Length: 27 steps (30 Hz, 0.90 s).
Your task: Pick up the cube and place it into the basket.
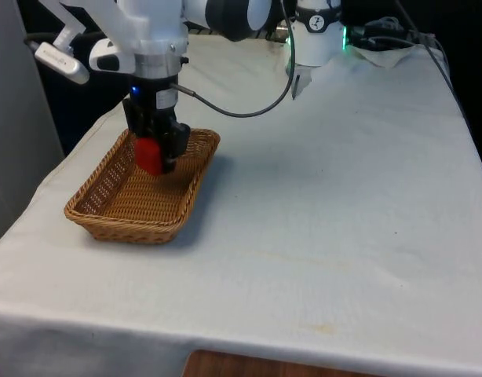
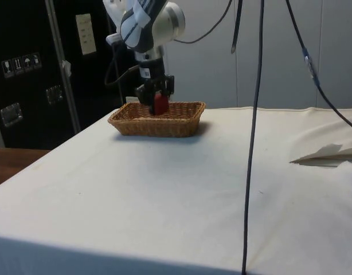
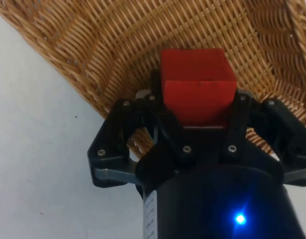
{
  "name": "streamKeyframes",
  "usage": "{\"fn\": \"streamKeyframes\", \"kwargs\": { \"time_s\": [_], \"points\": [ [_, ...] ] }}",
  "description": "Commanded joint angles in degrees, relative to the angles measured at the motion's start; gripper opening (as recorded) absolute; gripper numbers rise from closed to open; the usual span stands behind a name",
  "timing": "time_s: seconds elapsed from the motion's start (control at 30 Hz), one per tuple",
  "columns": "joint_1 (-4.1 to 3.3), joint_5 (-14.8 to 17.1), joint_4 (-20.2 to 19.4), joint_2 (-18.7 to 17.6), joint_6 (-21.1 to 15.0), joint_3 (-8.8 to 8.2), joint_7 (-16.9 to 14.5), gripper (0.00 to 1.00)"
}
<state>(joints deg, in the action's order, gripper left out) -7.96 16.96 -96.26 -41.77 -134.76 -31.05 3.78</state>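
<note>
- One wicker basket (image 1: 123,206), oblong and shallow, stands on the cloth-covered counter (image 1: 327,196) near the edge at the front view's left; in the side view the basket (image 2: 176,123) sits towards the counter's far part.
- One red cube (image 1: 149,155) is present; it hangs over the basket's far end, above the woven floor and about level with the rim, as the side view (image 2: 160,103) confirms.
- One black pincer (image 1: 156,153) is present, pointing straight down over the basket; its two fingers are closed against opposite faces of the cube, which fills the gap between them.
- From the wrist, the cube (image 3: 197,89) sits between the fingertips of the pincer (image 3: 195,102), with the basket's weave (image 3: 118,45) directly beneath and bare cloth beside the basket wall.
- One dark cable (image 1: 249,110) loops from the pincer's body above the counter, just beyond the basket.
</note>
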Motion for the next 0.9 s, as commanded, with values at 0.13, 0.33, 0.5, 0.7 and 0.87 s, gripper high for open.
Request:
{"fn": "streamKeyframes", "kwargs": {
  "time_s": [0.13, 0.33, 0.5, 0.7, 0.87],
  "points": [
    [0.0, 1.7, 0.1, -0.7, -0.1, 0.06, -0.9, 0.01],
    [0.63, 4.8, 0.3, -1.9, -0.5, 0.8, -2.9, 0.01],
    [0.63, 6.2, 0.4, -2.5, -0.4, 0.69, -3.8, 0.01],
    [0.17, 7.4, 0.2, -3.2, -0.2, 0.06, -4.4, 0.01],
    [0.52, 8.1, 0.8, -3.6, 0.1, 0.17, -4.9, 0.01]
  ]
}}
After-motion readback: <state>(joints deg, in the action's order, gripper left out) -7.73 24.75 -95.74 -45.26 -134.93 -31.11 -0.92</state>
